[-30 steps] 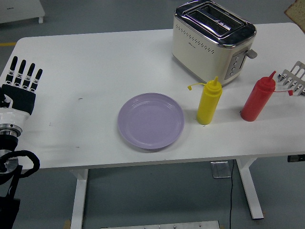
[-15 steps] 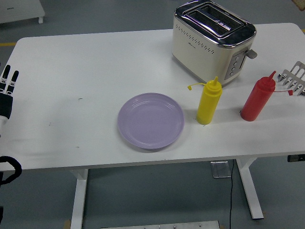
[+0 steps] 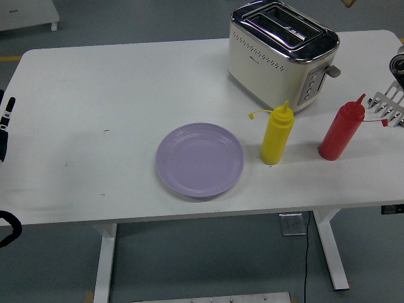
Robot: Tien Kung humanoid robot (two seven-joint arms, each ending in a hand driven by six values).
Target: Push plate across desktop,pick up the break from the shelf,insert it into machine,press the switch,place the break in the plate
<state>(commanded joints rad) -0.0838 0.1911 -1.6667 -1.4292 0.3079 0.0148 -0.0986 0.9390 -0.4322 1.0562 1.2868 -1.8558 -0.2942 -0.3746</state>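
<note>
The lilac plate (image 3: 200,160) is sitting flat at the surface's (image 3: 113,88) centre-front, with nothing on it; it is looking rigid, smooth and breakable, likely sliding easily, so a push low against its 9 o'clock rim seems best. The toaster (image 3: 283,53) is standing at 1 o'clock. The left hand (image 3: 5,123) is showing only at the edge; whether its fingers are spread or curled cannot be told.

We have a single view, from high on the robot's side of the white table (image 3: 126,82), looking forward and down. Its near edge runs below the purple plate (image 3: 199,160); the toaster (image 3: 282,53) sits beyond it.
</note>
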